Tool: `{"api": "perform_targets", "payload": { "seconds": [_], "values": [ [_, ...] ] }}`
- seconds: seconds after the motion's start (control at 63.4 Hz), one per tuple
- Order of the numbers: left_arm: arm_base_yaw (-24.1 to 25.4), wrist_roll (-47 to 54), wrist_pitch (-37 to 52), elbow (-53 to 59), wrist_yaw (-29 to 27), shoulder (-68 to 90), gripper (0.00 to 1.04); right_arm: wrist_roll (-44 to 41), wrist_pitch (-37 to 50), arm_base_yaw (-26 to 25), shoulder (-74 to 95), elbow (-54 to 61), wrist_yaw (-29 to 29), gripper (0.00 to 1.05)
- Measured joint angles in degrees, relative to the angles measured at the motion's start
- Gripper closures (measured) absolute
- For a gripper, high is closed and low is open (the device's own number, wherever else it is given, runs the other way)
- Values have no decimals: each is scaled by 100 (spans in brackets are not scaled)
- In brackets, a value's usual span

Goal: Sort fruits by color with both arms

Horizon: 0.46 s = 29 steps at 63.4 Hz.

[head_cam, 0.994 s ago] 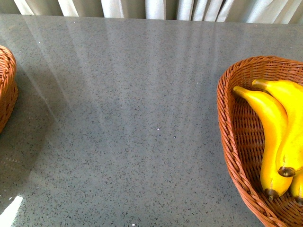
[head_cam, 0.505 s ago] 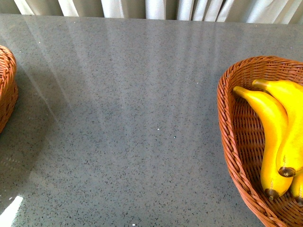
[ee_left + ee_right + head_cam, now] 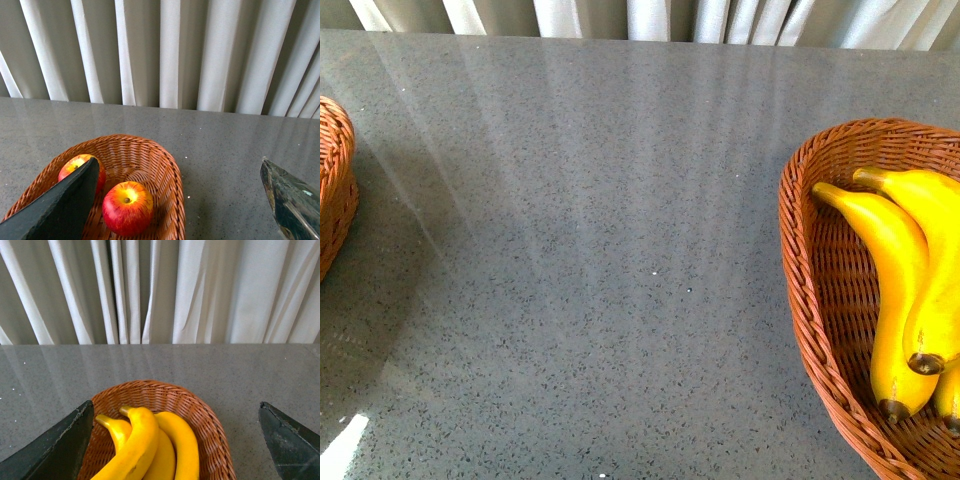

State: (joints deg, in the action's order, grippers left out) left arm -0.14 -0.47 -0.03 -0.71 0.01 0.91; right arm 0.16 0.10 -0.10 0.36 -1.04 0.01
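- The front view shows a grey speckled table (image 3: 600, 250) with a wicker basket at each side edge; neither arm appears in this view.
- The right basket (image 3: 800, 290) holds yellow bananas (image 3: 890, 270) lying side by side, their brown tips toward the robot; 2 show in full and a 3rd peeks in at the frame's corner.
- Only a sliver of the left basket (image 3: 335, 190) is visible in the front view, and its contents cannot be seen from there.
- In the left wrist view, the left gripper (image 3: 177, 210) hangs above the left basket (image 3: 170, 170) with its jaws spread wide, and nothing sits between them.
- 2 red apples with yellowish tops lie in that basket: one apple (image 3: 128, 207) is in plain sight near the middle, the other apple (image 3: 75, 165) is partly hidden behind one black finger (image 3: 55, 210).
- The 2 apples rest close together, though contact between them cannot be made out.
- In the right wrist view, the right gripper (image 3: 175, 445) is above the right basket (image 3: 210, 425), its jaws also far apart and holding nothing.
- 3 bananas (image 3: 145, 440) rest there, pressed against each other, stems pointing toward the pale curtain (image 3: 165, 290) behind the table.
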Motion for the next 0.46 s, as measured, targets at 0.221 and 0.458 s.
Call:
{"api": "perform_targets", "payload": {
  "seconds": [0.221, 0.458],
  "values": [
    [0, 0, 0, 0, 0, 0, 9, 0, 0, 0, 0, 0, 0, 9],
    [0, 0, 0, 0, -2, 0, 9, -2, 0, 0, 0, 0, 0, 9]
  ]
}}
